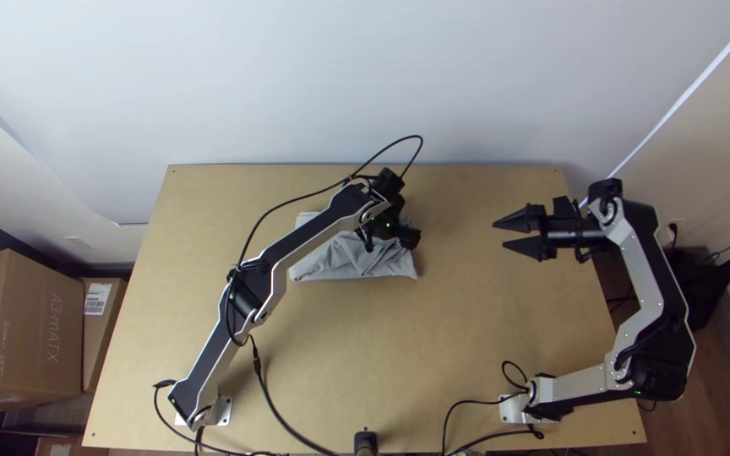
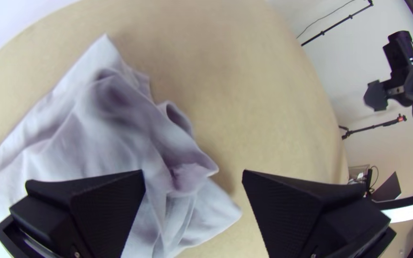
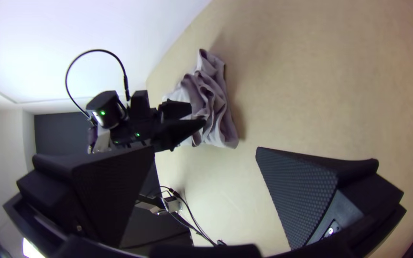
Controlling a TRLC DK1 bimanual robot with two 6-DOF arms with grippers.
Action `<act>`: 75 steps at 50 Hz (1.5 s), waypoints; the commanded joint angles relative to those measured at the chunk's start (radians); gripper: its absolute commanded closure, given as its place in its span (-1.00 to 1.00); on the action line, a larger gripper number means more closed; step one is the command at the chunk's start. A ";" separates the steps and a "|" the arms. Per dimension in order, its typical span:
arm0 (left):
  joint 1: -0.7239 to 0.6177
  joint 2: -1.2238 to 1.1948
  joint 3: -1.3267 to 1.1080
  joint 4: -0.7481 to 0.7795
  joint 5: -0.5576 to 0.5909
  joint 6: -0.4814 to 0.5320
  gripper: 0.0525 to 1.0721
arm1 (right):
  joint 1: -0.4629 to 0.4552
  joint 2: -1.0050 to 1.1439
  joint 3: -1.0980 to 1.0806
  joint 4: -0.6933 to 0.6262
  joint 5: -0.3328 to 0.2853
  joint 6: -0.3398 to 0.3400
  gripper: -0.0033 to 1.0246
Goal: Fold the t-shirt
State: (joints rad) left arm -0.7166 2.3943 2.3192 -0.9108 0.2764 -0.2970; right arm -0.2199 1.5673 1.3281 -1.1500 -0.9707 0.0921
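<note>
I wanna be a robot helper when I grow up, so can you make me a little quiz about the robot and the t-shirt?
1. Look at the right gripper. True or false: its two fingers are shut together.

2. How does the grey t-shirt lie on the wooden table?
A) spread out flat with no wrinkles
B) bunched and wrinkled
C) hanging over the edge

3. Which gripper is over the t-shirt?

Key:
1. False, they are apart.
2. B
3. The left gripper
</note>
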 commanded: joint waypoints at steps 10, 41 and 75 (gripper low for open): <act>0.131 -0.225 0.014 0.004 0.003 -0.025 -0.92 | 0.277 0.089 0.002 0.118 0.093 0.087 -0.91; 0.387 -0.478 -0.190 -0.149 -0.074 0.091 -0.92 | 0.588 0.405 0.243 0.458 0.421 0.256 -0.90; 0.407 -0.514 -0.247 -0.160 -0.080 0.121 -0.92 | 0.565 0.579 0.459 0.524 0.518 0.287 0.96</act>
State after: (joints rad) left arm -0.3176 1.9079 2.0903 -1.0546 0.1974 -0.1928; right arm 0.3748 2.1170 1.7237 -0.6365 -0.4774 0.3599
